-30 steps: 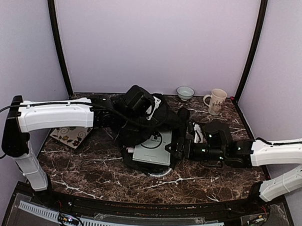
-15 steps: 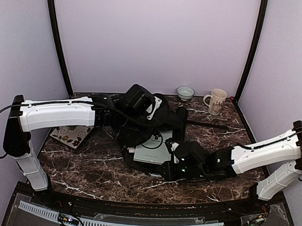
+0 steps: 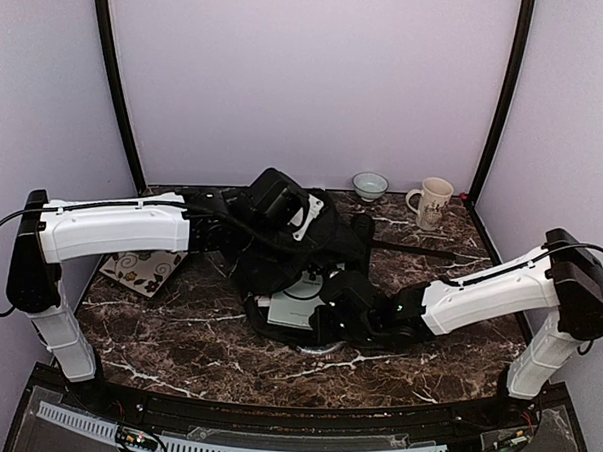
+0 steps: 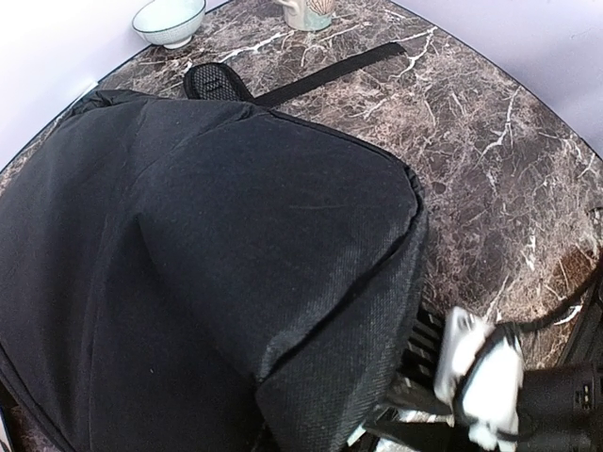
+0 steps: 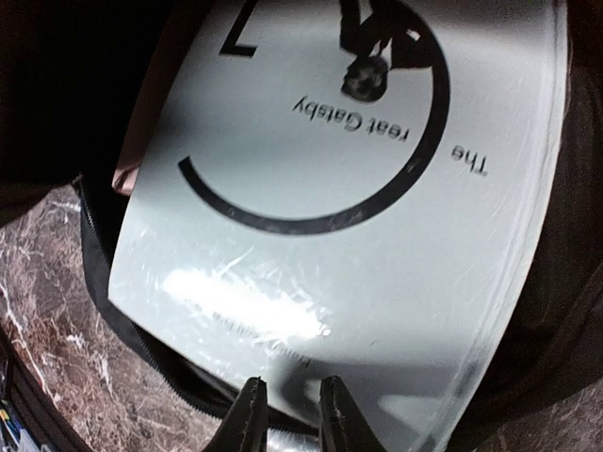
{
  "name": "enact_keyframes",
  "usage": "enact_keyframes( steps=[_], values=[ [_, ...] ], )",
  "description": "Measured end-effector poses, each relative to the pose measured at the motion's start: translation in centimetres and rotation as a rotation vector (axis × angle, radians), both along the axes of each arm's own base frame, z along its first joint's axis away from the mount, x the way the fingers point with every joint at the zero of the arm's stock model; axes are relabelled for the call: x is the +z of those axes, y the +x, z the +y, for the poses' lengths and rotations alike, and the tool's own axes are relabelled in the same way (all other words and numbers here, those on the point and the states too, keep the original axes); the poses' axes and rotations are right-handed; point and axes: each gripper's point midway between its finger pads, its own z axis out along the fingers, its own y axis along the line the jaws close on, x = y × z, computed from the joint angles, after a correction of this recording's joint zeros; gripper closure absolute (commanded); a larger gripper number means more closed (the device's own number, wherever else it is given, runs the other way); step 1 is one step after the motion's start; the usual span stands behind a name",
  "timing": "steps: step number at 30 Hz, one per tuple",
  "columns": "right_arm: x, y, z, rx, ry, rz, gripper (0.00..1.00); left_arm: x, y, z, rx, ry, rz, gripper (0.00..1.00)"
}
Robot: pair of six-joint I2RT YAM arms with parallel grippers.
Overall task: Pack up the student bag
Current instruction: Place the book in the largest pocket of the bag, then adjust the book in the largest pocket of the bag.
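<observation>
With left jaws clamped on the lifted flap of the student bag point(image 4: 207, 245) on the desk point(image 3: 177, 331) and right jaws nearly together at the near edge of the Gatsby book point(image 5: 339, 245), pinching it or not I cannot tell, I should slide it flat and deep under that flap.

Left tool hidden by student bag point(image 3: 333, 235) in the left wrist view

Soft, even light; glare streaks the glossy book point(image 5: 247, 294), and the left wrist view's lower corner blurs.
</observation>
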Motion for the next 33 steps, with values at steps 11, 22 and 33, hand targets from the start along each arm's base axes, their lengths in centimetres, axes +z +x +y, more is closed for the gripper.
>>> enact_keyframes(
  steps=[11,22,33],
  values=[
    [0.9,-0.8,0.0,0.054,0.022,-0.037,0.74,-0.3,-0.6,0.2,-0.004,0.040,-0.015,1.00],
    [-1.8,-5.6,1.2,0.130,-0.074,0.048,0.76,0.4,-0.3,0.3,0.007,0.056,-0.035,1.00],
    [-2.3,-1.7,-0.5,0.038,-0.142,0.010,0.77,-0.2,-1.1,-0.2,-0.018,0.064,-0.018,1.00]
  ],
)
